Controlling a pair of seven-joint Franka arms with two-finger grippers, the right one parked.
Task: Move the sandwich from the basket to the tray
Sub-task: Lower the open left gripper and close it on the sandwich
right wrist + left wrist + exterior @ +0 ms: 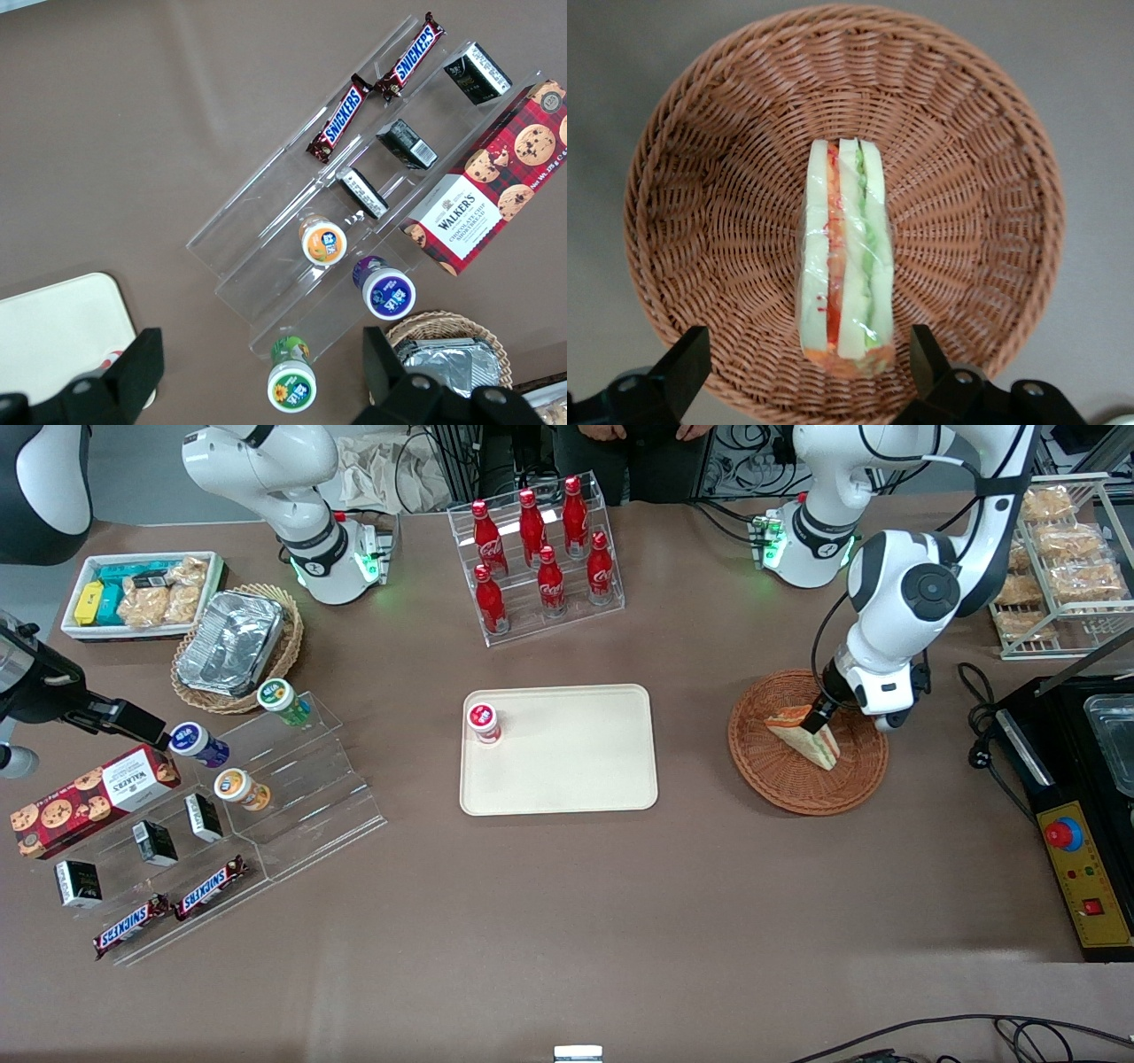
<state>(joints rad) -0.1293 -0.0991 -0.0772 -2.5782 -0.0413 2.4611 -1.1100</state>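
The sandwich (808, 737) is a plastic-wrapped wedge of pale bread with red and green filling, standing on edge in the reddish-brown wicker basket (780, 788) toward the working arm's end of the table. My gripper (819, 717) hangs well above the sandwich, open. In the left wrist view the two black fingers (682, 367) stand well apart on either side of one end of the sandwich (846, 257), not touching it, with the basket (718, 177) beneath. The cream tray (567, 762) lies mid-table beside the basket.
A small red-lidded cup (483, 722) stands on the tray's corner toward the parked arm. A clear rack of red cola bottles (540, 558) stands farther from the front camera than the tray. A black control box (1076, 868) and a wire pastry rack (1059, 567) stand to the right of the basket in the front view.
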